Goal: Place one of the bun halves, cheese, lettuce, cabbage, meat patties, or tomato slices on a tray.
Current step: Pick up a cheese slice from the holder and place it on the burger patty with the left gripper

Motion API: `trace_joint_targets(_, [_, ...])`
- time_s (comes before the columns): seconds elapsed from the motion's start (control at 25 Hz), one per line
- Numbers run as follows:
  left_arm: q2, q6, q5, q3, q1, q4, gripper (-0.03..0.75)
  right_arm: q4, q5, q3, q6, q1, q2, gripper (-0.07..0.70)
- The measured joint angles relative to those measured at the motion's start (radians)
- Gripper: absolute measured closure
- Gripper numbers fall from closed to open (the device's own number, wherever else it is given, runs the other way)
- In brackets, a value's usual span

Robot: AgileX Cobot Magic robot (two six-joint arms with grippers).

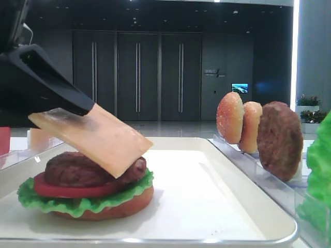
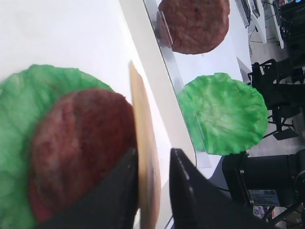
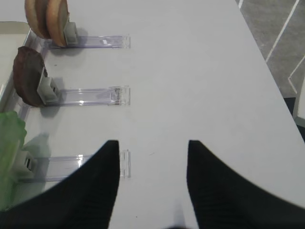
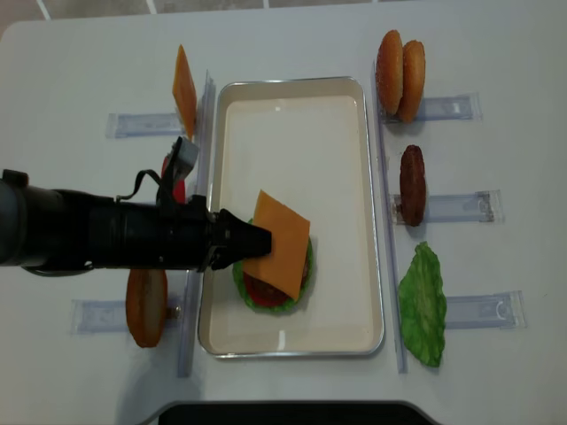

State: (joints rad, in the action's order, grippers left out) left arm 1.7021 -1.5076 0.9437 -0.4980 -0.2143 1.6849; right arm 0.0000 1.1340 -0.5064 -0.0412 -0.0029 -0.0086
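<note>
Here we see the left gripper (image 4: 251, 241) pinching one edge of the cheese (image 4: 279, 244), its fingers on either face of the slice. The cheese tilts down onto the patty (image 1: 77, 169), which tops a tomato slice (image 1: 62, 190), lettuce (image 1: 77, 205) and a bun half (image 1: 116, 209) near one end of the tray (image 4: 292, 115). Farther off, our right gripper (image 3: 153, 157) hovers over the bare table (image 3: 200, 71) with its jaws apart, holding nothing, beside clear racks (image 3: 86, 97).
</note>
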Motion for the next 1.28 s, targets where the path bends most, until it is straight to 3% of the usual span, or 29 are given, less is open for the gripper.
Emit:
trace_joint_targets(0.28, [0.000, 0.007, -0.007, 0.000, 0.000, -0.006, 0.475, 0.000, 0.000, 0.000, 0.000, 0.000, 0.000, 0.313])
trace_joint_targets(0.56, [0.000, 0.034, -0.007, 0.000, 0.000, -0.013, 0.307, 0.000, 0.000, 0.000, 0.000, 0.000, 0.000, 0.313])
trace_joint_targets(0.88, [-0.009, 0.074, -0.010, 0.000, 0.000, -0.049, 0.286, 0.000, 0.000, 0.000, 0.000, 0.000, 0.000, 0.313])
trace_joint_targets(0.96, [-0.036, 0.088, -0.029, 0.000, 0.000, -0.054, 0.286, 0.000, 0.000, 0.000, 0.000, 0.000, 0.000, 0.313])
trace_joint_targets(1.0, [-0.068, 0.123, -0.073, 0.000, 0.000, -0.070, 0.286, 0.000, 0.000, 0.000, 0.000, 0.000, 0.000, 0.313])
trace_joint_targets(1.28, [-0.154, 0.205, -0.151, 0.000, 0.000, -0.145, 0.286, 0.000, 0.000, 0.000, 0.000, 0.000, 0.000, 0.313])
